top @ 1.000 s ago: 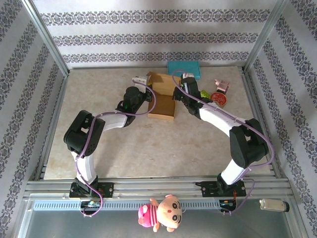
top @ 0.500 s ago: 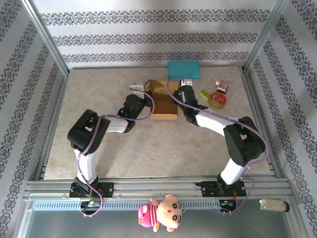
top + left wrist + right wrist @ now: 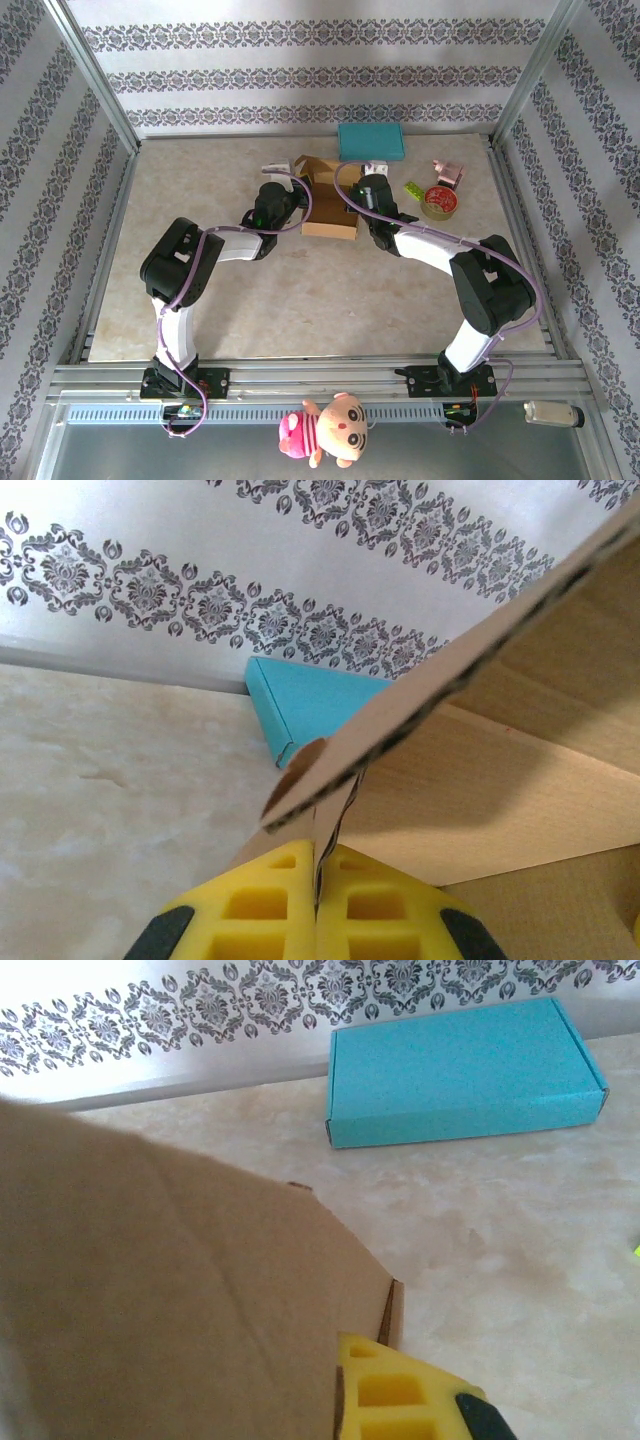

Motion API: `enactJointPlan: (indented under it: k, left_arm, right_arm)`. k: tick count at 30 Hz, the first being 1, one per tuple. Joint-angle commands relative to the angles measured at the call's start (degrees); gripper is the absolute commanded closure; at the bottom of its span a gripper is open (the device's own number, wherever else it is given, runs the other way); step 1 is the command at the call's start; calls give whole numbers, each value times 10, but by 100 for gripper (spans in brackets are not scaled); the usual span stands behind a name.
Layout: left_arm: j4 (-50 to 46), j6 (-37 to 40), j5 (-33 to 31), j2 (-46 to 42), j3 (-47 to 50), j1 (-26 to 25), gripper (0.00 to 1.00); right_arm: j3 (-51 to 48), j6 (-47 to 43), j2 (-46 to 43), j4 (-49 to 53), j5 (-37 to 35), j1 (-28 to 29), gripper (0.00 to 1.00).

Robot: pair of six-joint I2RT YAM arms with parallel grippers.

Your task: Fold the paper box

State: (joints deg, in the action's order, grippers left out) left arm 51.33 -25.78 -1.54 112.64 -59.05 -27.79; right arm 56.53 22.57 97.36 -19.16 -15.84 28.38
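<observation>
The brown paper box [image 3: 328, 205] lies half-formed on the table near the back, between my two arms. My left gripper [image 3: 292, 190] is at its left side, shut on the edge of a cardboard flap [image 3: 470, 660]; the yellow fingers [image 3: 275, 890] pinch the thin corrugated edge between them. My right gripper [image 3: 362, 190] is at the box's right side, shut on another flap [image 3: 170, 1300]. One yellow finger [image 3: 400, 1390] shows against that flap's outer face; the other is hidden behind the cardboard.
A teal box [image 3: 371, 141] lies flat at the back wall, just behind the paper box. A tape roll [image 3: 438, 202], a green piece [image 3: 413, 188] and a pink item [image 3: 447, 172] sit at the right.
Both grippers have moved down a little at the box's two sides, still shut on the flaps. The box has shifted slightly and its side flaps stand more upright.
</observation>
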Motion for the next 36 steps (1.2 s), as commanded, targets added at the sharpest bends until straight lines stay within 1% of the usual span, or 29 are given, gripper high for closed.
enactJointPlan:
  k: [1, 3, 7, 11, 12, 13, 14, 16, 18, 19, 20, 24, 28, 30, 36]
  left_arm:
    - [-65, -22, 81, 18, 26, -22, 100]
    - [-65, -25, 88, 13, 42, -22, 100]
    - [-46, -27, 80, -6, 91, -22, 100]
    - [-41, -26, 89, -19, 109, -23, 99]
    - [-35, -29, 94, -21, 111, -22, 95]
    - [-28, -32, 101, -21, 113, -22, 89]
    - [-21, -36, 107, -22, 114, -23, 83]
    - [-3, -47, 111, -23, 123, -23, 72]
    - [17, -53, 96, -26, 141, -25, 66]
    - [30, -51, 84, -24, 152, -28, 65]
    - [41, -51, 76, -21, 161, -31, 65]
    - [82, -59, 64, -16, 194, -38, 63]
    - [129, -55, 47, -30, 230, -45, 53]
    - [131, -54, 42, -43, 241, -45, 49]
    - [113, -33, 27, -100, 264, -56, 43]
  right_arm:
    - [-12, -8, 5, -23, 43, 24, 100]
    - [-16, -9, 5, -24, 43, 23, 100]
    - [-32, -14, -3, -24, 45, 25, 100]
    - [-52, -20, -14, -24, 48, 26, 100]
    - [-54, -22, -18, -23, 50, 26, 100]
    - [-55, -21, -21, -21, 52, 25, 100]
    - [-56, -21, -24, -19, 53, 25, 98]
    - [-59, -19, -34, -15, 54, 25, 89]
    - [-66, -16, -42, -16, 55, 25, 78]
    - [-71, -13, -46, -16, 54, 25, 72]
    - [-74, -11, -49, -16, 53, 25, 70]
    - [-86, -5, -60, -12, 67, 25, 62]
    - [-109, 1, -84, -10, 70, 26, 54]
    - [-115, -1, -95, -3, 79, 26, 49]
    - [-144, -17, -141, -3, 118, 29, 34]
